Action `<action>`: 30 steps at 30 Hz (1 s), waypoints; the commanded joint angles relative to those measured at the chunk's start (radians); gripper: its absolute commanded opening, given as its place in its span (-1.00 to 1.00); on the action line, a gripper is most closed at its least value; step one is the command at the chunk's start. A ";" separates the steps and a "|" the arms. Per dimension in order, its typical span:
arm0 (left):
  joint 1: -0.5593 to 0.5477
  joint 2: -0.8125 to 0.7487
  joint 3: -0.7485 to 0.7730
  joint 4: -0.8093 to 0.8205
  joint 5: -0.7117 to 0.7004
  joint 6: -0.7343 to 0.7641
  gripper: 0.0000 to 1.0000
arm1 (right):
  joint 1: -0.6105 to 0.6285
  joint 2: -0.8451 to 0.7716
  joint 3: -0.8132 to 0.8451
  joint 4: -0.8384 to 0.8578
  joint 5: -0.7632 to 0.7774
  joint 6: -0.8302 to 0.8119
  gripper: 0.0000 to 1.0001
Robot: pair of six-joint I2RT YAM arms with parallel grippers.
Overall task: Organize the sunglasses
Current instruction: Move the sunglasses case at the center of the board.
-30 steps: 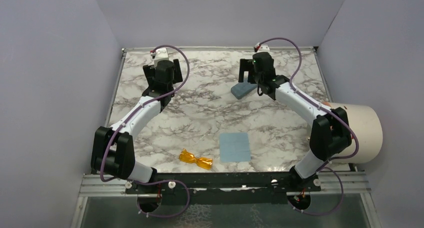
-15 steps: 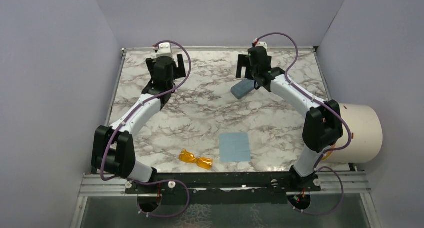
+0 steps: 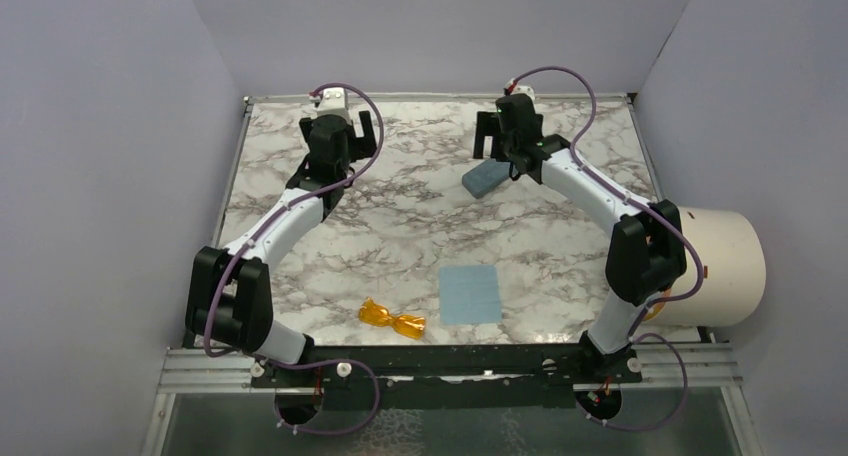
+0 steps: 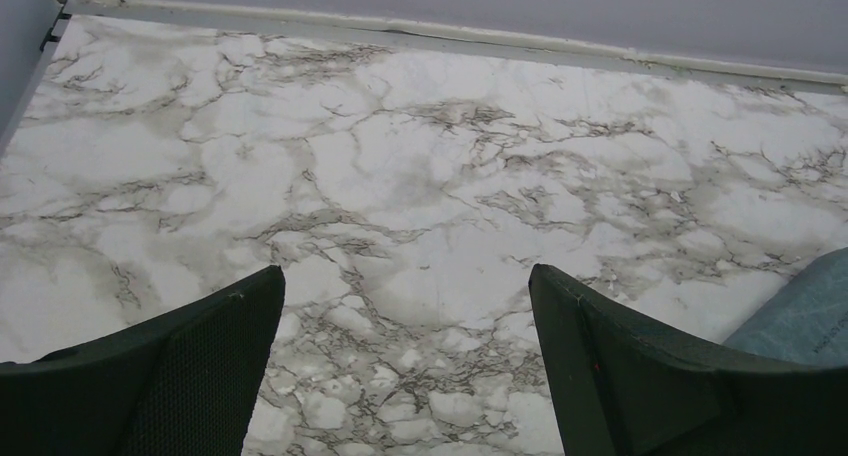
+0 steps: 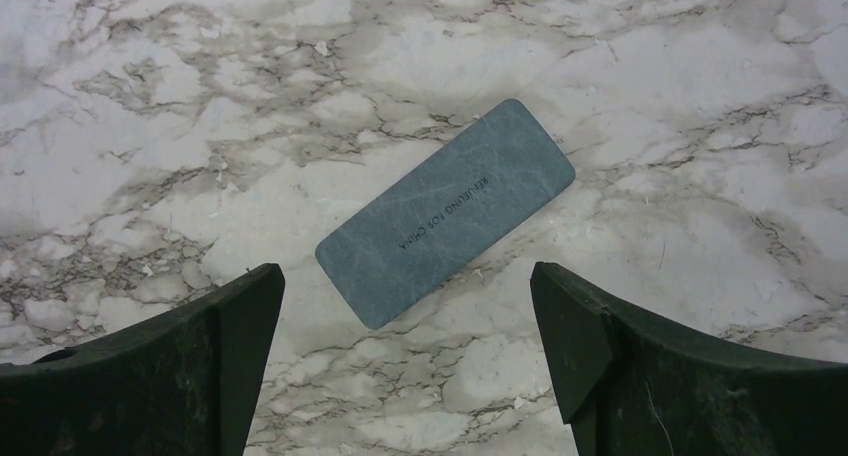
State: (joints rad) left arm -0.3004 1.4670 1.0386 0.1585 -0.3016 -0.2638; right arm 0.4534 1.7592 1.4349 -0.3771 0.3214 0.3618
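Sunglasses (image 3: 392, 319) lie at six o'clock on the counter (image 3: 400, 226) beside the cloth (image 3: 470, 294), seen only from overhead. Both wrist views show print on the case (image 5: 445, 213) at one o'clock, under the wide, empty right tool (image 5: 405, 276); left tool (image 4: 405, 281), at eleven o'clock, equally wide

1. The case (image 5: 446, 211) looks like matt blue-grey leatherette, faintly mottled, with small dark printed lettering.
2. The table (image 3: 420, 226) under the case has a smooth white marble-patterned top with grey veins and a soft sheen.
3. The sunglasses (image 3: 391, 319), well nearer the arm bases than the case, are glossy translucent orange plastic.
4. The cloth (image 3: 470, 294), between the case and the sunglasses, is flat, matt light blue fabric.
5. The left gripper (image 4: 405, 286) has fingers (image 4: 180, 376) of matt black plastic, finely dimpled.
6. The right gripper (image 5: 405, 281), above the case, has fingers (image 5: 660, 376) of similar matt black plastic.
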 commanded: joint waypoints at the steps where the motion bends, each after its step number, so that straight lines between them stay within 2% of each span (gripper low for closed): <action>1: 0.003 0.026 0.015 0.014 0.021 -0.011 0.90 | 0.003 0.014 0.045 -0.093 -0.022 0.002 0.91; 6: 0.003 0.069 0.022 -0.054 -0.035 -0.058 0.90 | 0.004 0.059 0.101 -0.204 -0.062 0.056 0.89; 10: 0.002 0.086 0.012 -0.072 -0.022 -0.084 0.90 | 0.004 0.104 0.144 -0.269 -0.131 0.131 0.80; 16: -0.004 0.094 -0.011 -0.061 -0.025 -0.114 0.90 | 0.004 0.270 0.345 -0.506 -0.134 0.289 0.79; 20: -0.010 0.080 -0.035 -0.038 -0.019 -0.111 0.90 | 0.004 0.347 0.448 -0.588 -0.142 0.360 0.79; 30: -0.012 0.068 -0.043 -0.030 -0.032 -0.114 0.89 | -0.006 0.370 0.474 -0.688 -0.089 0.518 0.83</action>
State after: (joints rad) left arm -0.3046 1.5578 0.9905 0.1043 -0.3077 -0.3622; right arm 0.4534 2.1269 1.8973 -0.9890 0.2020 0.7918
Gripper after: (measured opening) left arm 0.946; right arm 0.916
